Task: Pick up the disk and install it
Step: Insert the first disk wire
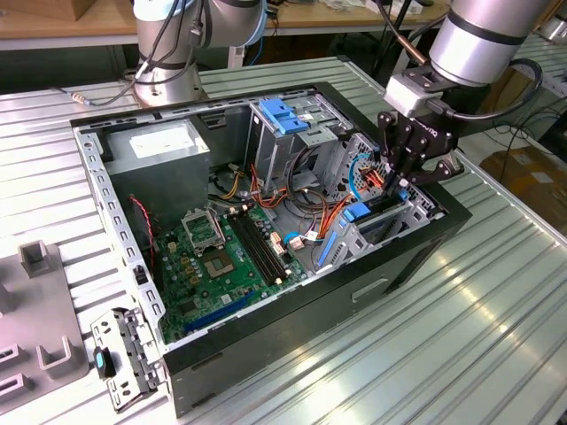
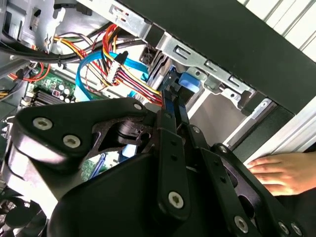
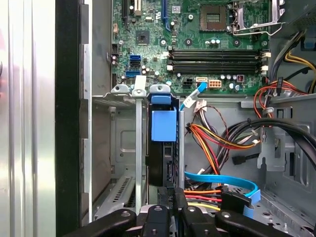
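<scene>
The disk (image 3: 162, 148) is a dark flat drive with bright blue rails. It stands on edge in a slot of the metal drive cage (image 3: 123, 148) at the corner of the open computer case (image 1: 292, 328). In the exterior view the disk's blue rail (image 1: 355, 212) shows in the cage, just below my gripper (image 1: 400, 188). The gripper (image 3: 173, 195) comes down from above with its black fingers (image 2: 170, 123) pressed together on the disk's upper edge, where a blue rail end (image 2: 186, 83) shows past them.
Orange, red and blue cables (image 3: 217, 143) crowd the space beside the cage. The motherboard (image 1: 221, 257), grey power supply (image 1: 159, 146) and light-blue latch plate (image 1: 283, 115) lie within the case. A person's hand (image 2: 281, 170) rests on the table by the case wall. Grey fixtures (image 1: 35, 257) sit at the exterior view's left.
</scene>
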You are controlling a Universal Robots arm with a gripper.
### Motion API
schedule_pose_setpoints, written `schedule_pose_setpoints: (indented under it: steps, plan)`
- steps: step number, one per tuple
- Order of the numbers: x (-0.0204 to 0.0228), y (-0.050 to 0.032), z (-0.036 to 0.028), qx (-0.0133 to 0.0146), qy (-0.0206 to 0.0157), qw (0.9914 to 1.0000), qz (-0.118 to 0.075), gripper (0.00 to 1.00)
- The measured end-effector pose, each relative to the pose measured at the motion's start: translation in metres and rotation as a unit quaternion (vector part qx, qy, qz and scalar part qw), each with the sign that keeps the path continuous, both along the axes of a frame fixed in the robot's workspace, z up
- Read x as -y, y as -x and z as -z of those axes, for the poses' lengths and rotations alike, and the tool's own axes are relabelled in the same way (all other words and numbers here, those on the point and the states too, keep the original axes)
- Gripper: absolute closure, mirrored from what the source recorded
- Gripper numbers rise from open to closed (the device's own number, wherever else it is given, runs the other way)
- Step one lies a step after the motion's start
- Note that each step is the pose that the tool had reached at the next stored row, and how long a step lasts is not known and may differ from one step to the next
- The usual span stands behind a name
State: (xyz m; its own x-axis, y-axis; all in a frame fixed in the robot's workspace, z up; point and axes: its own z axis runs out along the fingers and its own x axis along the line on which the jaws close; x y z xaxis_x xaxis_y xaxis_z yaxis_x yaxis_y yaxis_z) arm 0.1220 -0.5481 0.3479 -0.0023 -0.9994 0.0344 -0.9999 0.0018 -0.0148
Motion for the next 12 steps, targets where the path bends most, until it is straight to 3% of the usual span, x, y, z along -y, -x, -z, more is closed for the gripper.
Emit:
schedule_pose_setpoints:
  steps: [12]
  plan:
    - [-0.0010, 0.0017, 0.0008, 0.0000, -0.0001, 1.00000, 0.000, 0.84]
